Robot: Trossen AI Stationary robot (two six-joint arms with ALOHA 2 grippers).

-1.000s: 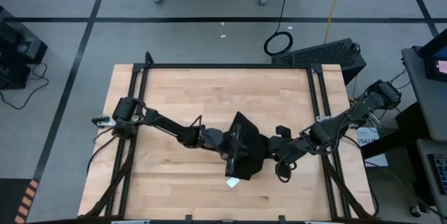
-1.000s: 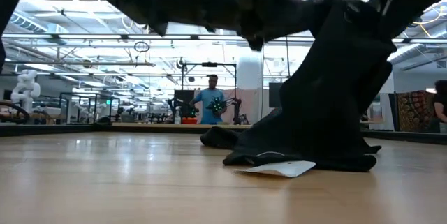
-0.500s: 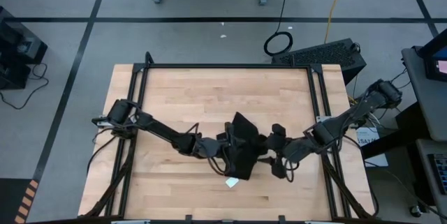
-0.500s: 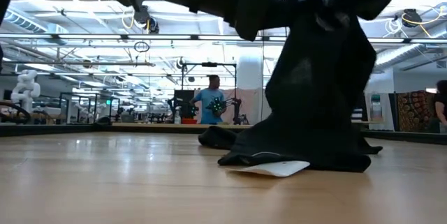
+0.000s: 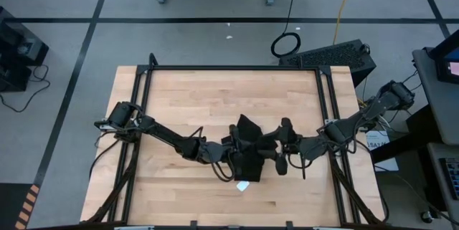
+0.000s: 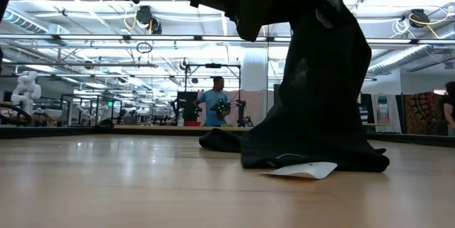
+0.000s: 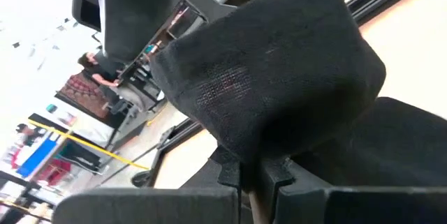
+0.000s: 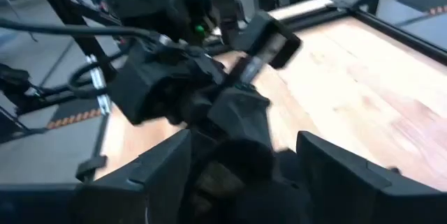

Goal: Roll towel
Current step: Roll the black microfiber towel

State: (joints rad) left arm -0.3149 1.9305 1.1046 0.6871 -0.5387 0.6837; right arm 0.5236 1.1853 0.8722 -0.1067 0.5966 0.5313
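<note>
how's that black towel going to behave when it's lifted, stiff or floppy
Probably floppy: the black towel hangs in a limp column from above, its lower part bunched on the table. Likely light, since the shut left claw pinches it up alone. Unlikely to roll by itself.

Wooden table [image 5: 186, 94]; black towel [image 5: 249, 162] partly resting on it.

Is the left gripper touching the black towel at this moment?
Touching. In the left wrist view, the left gripper is shut on a fold of the towel, and the cloth bulges out right above its fingertips.
</note>
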